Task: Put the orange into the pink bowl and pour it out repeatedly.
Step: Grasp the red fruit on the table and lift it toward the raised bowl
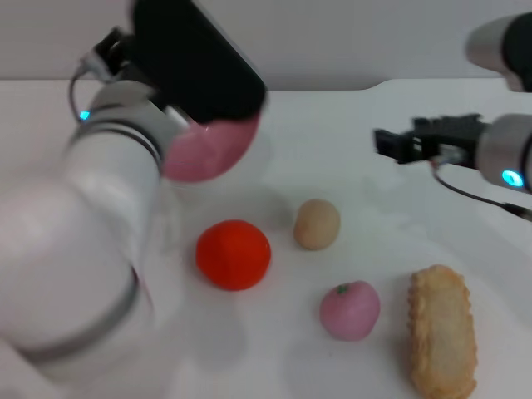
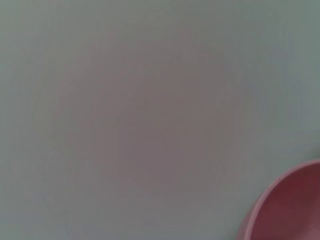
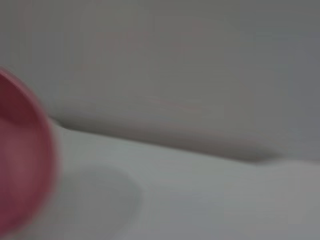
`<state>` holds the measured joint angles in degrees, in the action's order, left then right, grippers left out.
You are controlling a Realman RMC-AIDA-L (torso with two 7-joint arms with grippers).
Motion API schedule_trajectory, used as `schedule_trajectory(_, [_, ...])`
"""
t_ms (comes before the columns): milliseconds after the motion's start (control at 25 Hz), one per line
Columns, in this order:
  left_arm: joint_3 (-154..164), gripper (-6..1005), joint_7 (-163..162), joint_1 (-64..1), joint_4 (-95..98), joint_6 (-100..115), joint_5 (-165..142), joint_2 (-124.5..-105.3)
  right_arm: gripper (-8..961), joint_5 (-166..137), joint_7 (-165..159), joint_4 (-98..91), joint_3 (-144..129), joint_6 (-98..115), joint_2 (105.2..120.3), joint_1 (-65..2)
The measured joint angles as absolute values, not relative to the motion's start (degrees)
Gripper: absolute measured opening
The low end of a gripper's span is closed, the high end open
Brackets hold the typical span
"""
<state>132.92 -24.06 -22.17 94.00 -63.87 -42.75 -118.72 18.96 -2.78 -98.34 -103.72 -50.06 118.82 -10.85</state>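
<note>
the left gripper [image 1: 195, 116] holds the pink bowl [image 1: 208, 148] up off the table [image 1: 399, 216], tipped; its fingers are hidden behind the wrist, so how they close can't be told. the orange [image 1: 233, 254] lies on the table below and in front of the bowl, a beige ball [image 1: 317, 224] just beside it. the right gripper [image 1: 384, 142] hovers well off to the side, fingers unclear. the orange looks light, stiff and smooth, likely to roll; pinch it across its broad middle.
</note>
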Motion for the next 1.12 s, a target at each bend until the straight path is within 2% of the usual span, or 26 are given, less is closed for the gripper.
schedule_trajectory(320, [107.4,43,-14.7,-23.8,98.3,-75.1,-15.3,-118.07,622,23.2,-2.8,-91.9,-115.0,-39.3,118.90,-15.1])
schedule_trajectory(720, [102.4,43,-12.5,-24.0,97.8,-75.8,-14.6,-118.01,705,34.3,-2.8,-81.0,-122.5,-34.9,118.87,-22.3])
schedule_trajectory(1120, [102.6,43,-12.0,-24.9,97.3,-75.7,-14.1,-118.03,701,36.3,-2.8,-77.5,-123.5,-35.0,119.03,-23.9])
